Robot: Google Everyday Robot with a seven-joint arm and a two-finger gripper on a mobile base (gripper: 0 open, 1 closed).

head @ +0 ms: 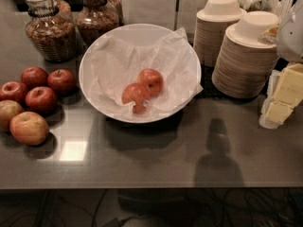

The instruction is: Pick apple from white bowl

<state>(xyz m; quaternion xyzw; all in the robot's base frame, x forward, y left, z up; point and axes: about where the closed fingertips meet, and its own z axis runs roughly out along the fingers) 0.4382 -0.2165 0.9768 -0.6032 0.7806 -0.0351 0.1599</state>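
Observation:
The white bowl [94, 56], wide and lined with crumpled white paper, stands at the middle back of the grey counter. Two apples lie in it, touching. The red apple [151, 81] without a sticker is the farther, right one. The orange-mottled apple [135, 96] with a small white sticker lies in front of it to the left. My gripper [280, 100], pale yellow under the white arm, is at the right edge of the view. It hangs over the counter well to the right of the bowl, apart from both apples, and holds nothing.
Several loose red and yellowish apples [33, 98] lie grouped left of the bowl. Two glass jars [49, 30] stand at the back left. Two stacks of beige disposable bowls [246, 56] stand right of the white bowl, close to my gripper. The counter's front edge [151, 188] runs below.

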